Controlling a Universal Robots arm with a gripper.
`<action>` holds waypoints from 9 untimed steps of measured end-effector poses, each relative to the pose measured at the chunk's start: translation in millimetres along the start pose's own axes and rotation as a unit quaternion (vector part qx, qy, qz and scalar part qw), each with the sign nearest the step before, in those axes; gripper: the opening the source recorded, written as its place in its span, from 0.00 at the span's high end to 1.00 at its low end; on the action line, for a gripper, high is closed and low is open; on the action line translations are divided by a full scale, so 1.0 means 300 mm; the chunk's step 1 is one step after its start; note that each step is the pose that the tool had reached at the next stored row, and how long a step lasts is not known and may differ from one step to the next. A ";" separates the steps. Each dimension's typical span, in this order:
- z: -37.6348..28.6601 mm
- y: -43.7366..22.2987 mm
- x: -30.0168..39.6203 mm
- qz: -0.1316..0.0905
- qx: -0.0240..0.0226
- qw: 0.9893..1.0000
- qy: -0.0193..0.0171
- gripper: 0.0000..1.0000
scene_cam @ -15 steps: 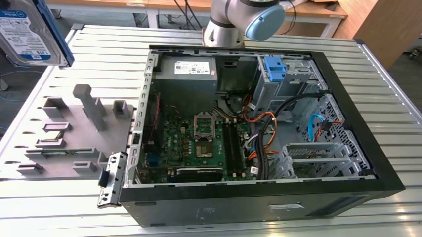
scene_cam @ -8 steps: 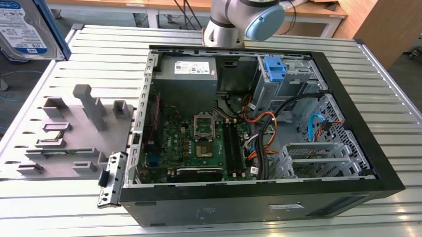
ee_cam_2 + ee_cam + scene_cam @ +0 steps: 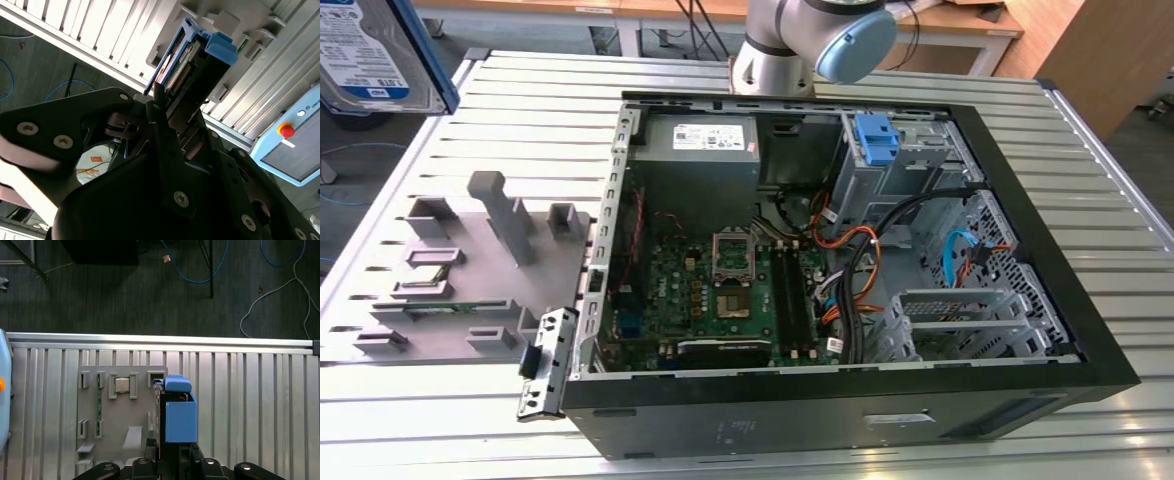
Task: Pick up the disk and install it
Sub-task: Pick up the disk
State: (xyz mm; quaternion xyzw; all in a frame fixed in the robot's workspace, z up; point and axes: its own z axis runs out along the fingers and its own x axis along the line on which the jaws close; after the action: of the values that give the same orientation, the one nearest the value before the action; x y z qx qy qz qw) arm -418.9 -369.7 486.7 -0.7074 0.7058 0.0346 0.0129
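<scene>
The disk, a silver drive with a white-and-blue label in a blue bracket, hangs high at the exterior view's far left, above the table's edge. In the first wrist view the disk stands on edge, its blue bracket facing the camera, over the grey fixture plate. My gripper is shut on its upper end. In the second wrist view the disk sticks out from between the dark fingers.
An open computer case lies on the slatted metal table, with a grey power supply and a blue bracket in the drive bay. The grey fixture lies beside it. A pendant with a red button sits nearby.
</scene>
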 end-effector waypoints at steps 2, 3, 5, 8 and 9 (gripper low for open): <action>-0.001 0.000 0.000 0.000 0.000 1.000 0.000 0.65; -0.001 0.000 0.000 0.000 0.000 1.000 0.000 0.65; -0.001 -0.001 0.000 0.000 0.000 1.000 0.000 0.65; -0.001 -0.007 0.000 0.000 0.000 1.000 0.000 0.65; -0.001 -0.010 0.000 0.000 0.000 1.000 0.000 0.65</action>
State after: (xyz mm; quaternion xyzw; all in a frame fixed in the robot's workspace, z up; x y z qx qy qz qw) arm -416.0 -369.7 486.9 -0.7074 0.7058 0.0346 0.0128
